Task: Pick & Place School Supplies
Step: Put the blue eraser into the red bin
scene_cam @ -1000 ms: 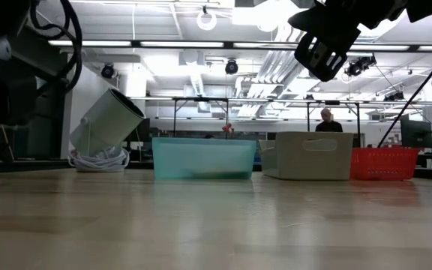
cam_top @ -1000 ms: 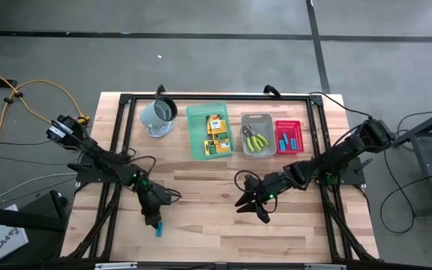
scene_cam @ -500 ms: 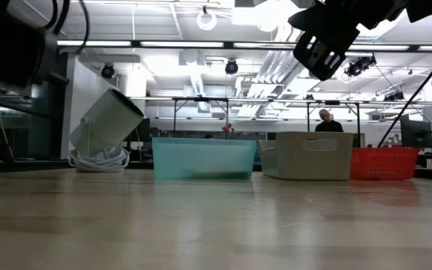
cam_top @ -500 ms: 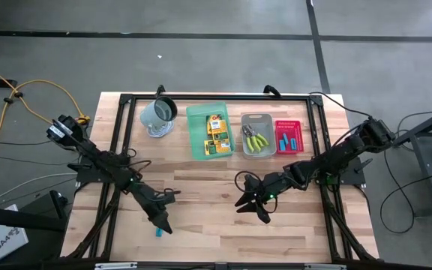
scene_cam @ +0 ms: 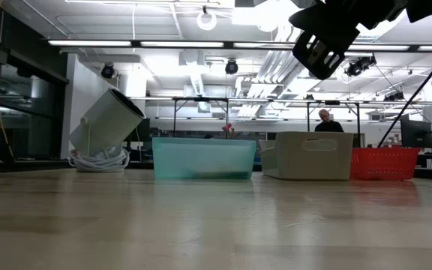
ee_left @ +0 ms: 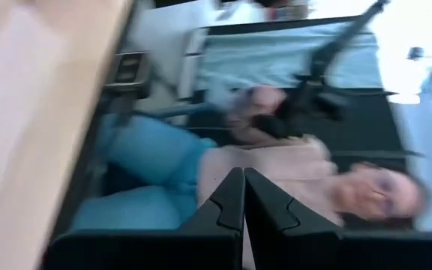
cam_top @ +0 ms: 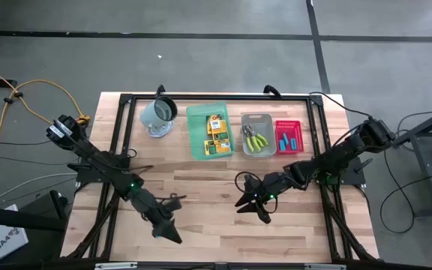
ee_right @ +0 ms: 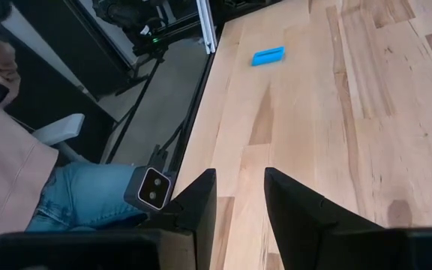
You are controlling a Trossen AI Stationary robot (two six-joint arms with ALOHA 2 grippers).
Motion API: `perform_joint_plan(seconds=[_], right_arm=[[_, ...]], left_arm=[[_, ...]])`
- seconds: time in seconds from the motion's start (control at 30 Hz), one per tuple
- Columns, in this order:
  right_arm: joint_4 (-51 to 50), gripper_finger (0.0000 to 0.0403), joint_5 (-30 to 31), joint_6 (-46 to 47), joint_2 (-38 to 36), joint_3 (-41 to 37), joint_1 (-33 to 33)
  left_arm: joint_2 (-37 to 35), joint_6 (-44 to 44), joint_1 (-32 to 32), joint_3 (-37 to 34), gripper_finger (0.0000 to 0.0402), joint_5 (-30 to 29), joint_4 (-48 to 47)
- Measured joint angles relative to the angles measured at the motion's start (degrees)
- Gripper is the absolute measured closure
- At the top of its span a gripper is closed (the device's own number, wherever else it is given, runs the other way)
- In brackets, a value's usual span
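One small cyan-blue piece [ee_right: 267, 55] lies flat on the wooden table near its front left; in the high view my left arm covers it. My left gripper [cam_top: 172, 232] hangs above that spot, shut and empty [ee_left: 244, 191], pointing almost level past the table's near edge. My right gripper [cam_top: 255, 207] hovers open over the table's middle [ee_right: 237, 196] with nothing between its fingers. Yellow-orange boxes [cam_top: 216, 133] lie in the green tray [cam_top: 198, 141], plier-like tools [cam_top: 257, 139] in the grey tray [cam_top: 258, 118], and more cyan pieces [cam_top: 288, 139] in the red tray [cam_top: 300, 124].
A grey-green mug [cam_top: 158, 114] leans tilted on a white coil at the far left, beside the row of trays [scene_cam: 205, 157]. A black frame [cam_top: 126, 101] runs around the table. A seated person [ee_left: 276, 165] is beyond the near edge. Bare wood lies between the arms.
My left gripper, shut throughout, has risen from just above the cyan piece and swung toward the table's near edge and a little right, tipping up from pointing steeply down to nearly level. It has left the low view. The cyan piece stays on the table.
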Motion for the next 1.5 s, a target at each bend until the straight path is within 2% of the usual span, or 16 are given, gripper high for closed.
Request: perform_joint_plan(seconds=[0.1,0.27,0.37,0.43,0.67,0.93,1.23,1.5], right_arm=[[0.00,0.0298,-0.63,0.02,0.00,0.00,0.00],[0.00,0.0298,-1.27,0.08,0.00,0.00,0.07],[0.00,0.0298,-1.54,-0.01,0.00,0.00,0.07],[-0.02,0.0298,-2.70,-0.03,0.00,0.00,0.04],[-0.06,0.0298,-4.97,-1.62,0.00,0.00,0.07],[-0.05,0.0298,-3.86,-6.71,0.00,0.00,0.03],[0.09,0.0298,-3.88,-9.04,0.00,-0.02,-0.98],[0.07,0.0298,-3.86,-10.32,0.00,-0.02,-1.64]], left_arm=[[0.00,-1.04,-0.48,5.74,0.0401,-1.94,-15.96],[0.00,-6.76,-2.81,14.22,0.0401,-10.72,-43.42],[0.00,-13.14,-4.90,16.96,0.0401,-16.59,-55.27],[0.00,-18.15,-6.35,17.29,0.0401,-19.36,-59.64],[0.94,-34.82,-9.59,17.31,0.0401,-22.41,-68.69],[7.52,-47.30,-11.63,18.18,0.0401,-15.89,-67.70],[13.20,-49.57,-11.76,23.74,0.0401,-14.40,-68.74],[13.84,-55.99,-11.74,26.98,0.0401,-14.39,-78.44]])
